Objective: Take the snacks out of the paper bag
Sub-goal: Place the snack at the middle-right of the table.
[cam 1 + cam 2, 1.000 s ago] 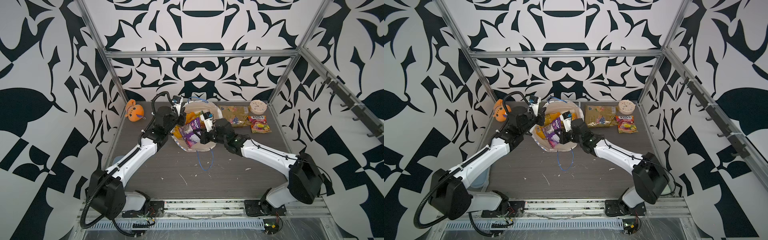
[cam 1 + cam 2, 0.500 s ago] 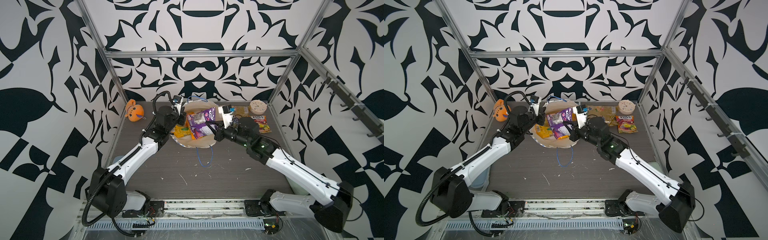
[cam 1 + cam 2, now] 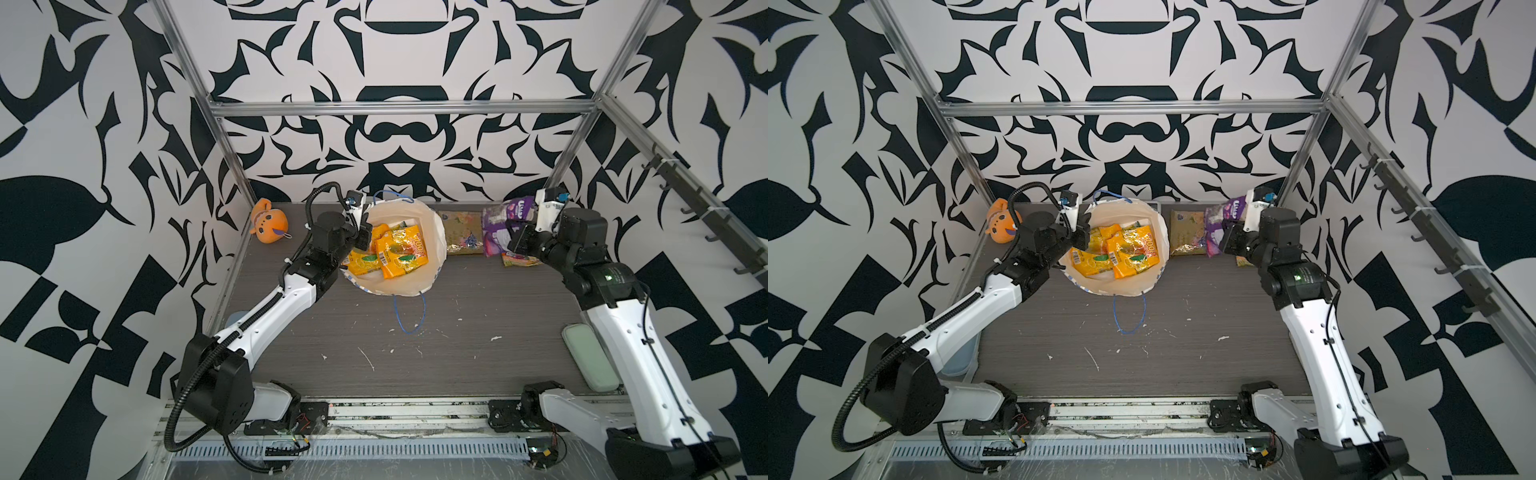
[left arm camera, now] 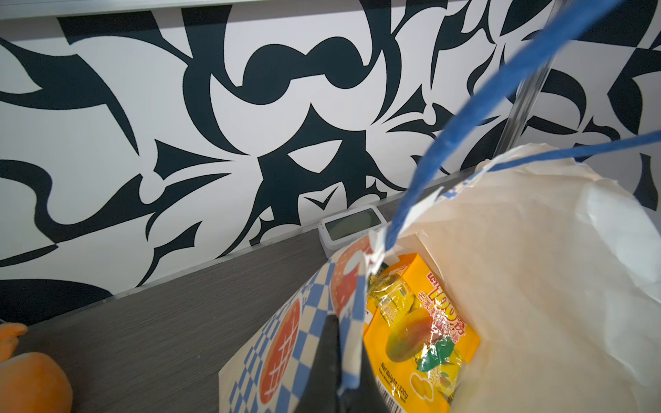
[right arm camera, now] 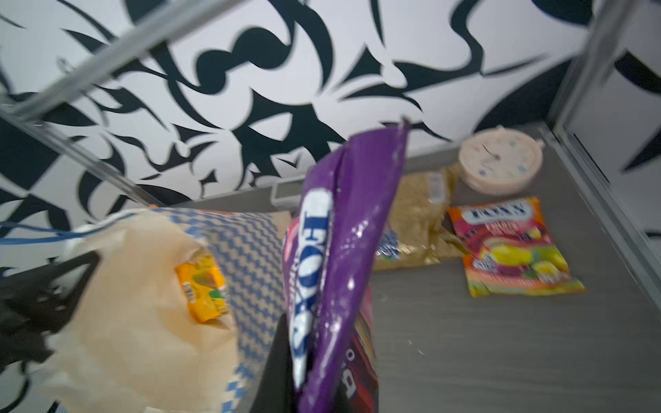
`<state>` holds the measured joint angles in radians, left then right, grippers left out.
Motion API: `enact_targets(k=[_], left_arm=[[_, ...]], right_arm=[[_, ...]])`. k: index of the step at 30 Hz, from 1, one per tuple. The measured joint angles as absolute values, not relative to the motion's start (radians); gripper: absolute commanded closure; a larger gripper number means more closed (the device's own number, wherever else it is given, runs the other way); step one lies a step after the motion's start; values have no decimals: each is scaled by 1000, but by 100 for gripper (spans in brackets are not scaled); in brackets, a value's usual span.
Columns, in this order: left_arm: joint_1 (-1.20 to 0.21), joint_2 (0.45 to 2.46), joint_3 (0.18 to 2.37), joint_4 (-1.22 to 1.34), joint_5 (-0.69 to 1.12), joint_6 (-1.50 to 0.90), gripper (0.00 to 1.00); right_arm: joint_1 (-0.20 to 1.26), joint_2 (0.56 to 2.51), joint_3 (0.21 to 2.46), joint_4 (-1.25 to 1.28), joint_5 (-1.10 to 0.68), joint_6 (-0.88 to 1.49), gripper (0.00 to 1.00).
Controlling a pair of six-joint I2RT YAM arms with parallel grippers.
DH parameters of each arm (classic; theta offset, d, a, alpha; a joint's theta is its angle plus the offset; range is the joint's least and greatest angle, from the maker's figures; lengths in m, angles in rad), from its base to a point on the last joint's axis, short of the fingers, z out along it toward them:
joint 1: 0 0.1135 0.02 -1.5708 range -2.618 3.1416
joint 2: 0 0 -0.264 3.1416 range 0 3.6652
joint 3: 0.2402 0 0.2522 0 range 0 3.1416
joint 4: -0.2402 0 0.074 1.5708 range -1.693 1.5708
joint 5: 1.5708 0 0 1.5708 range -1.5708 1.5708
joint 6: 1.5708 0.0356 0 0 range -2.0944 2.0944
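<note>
1. Blur smears the right wrist view. The right claw [image 5: 286, 379] shows there only as dark fingers cut by the frame edge, clamped on the purple packet [image 5: 343, 250], which it holds up off the table.
2. A pink-red patch [image 5: 363, 350] lies against that packet; I cannot tell whether it is a separate packet.
3. In a top view the red-and-yellow packet [image 3: 519, 261] sits under the right claw, mostly hidden by the arm. The gold packet [image 3: 463, 232] lies flat just beside the claw, between it and the paper bag [image 3: 432, 232].
4. The round clock [image 5: 500, 164] shows only in the right wrist view, beyond the claw.
5. The left claw [image 4: 334, 375], its base cut off, is closed on the bag's checkered rim.
6. Two orange-yellow packets [image 3: 401, 253] overlap inside the bag, just beside the left claw.
7. The orange plush toy [image 3: 270, 222] sits to the left of the left claw, apart from the bag.
8. The table [image 3: 457, 353] is dark grey wood grain with white flecks; a blue cord handle [image 3: 409, 311] loops onto it.
9. Black-and-white patterned walls [image 3: 395, 62] and an aluminium frame [image 3: 395, 109] enclose everything.
</note>
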<state>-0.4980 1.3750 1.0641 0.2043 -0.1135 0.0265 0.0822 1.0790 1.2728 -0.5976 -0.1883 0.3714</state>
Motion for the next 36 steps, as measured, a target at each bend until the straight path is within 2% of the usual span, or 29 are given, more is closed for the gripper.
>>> enact_targets(k=[4,7,18,24,36], left_arm=[[-498,1386,1069,203,-113,35,100],[-498,1386,1074,201,-119,44,100],[-498,1410,1087,203,-123,49,100],[-498,1410,1094,197,-121,49,100],[-498,1410,1095,194,-116,49,100]], right_arm=[[-54,1193,1185,-639,-307,376,100],[-100,1277,1122,-643,-369,377,100],[-106,1371,1032,-546,-479,374,100],[-119,1486,1018,-441,-558,376,100],[-152,1575,1045,-476,-408,332,100]])
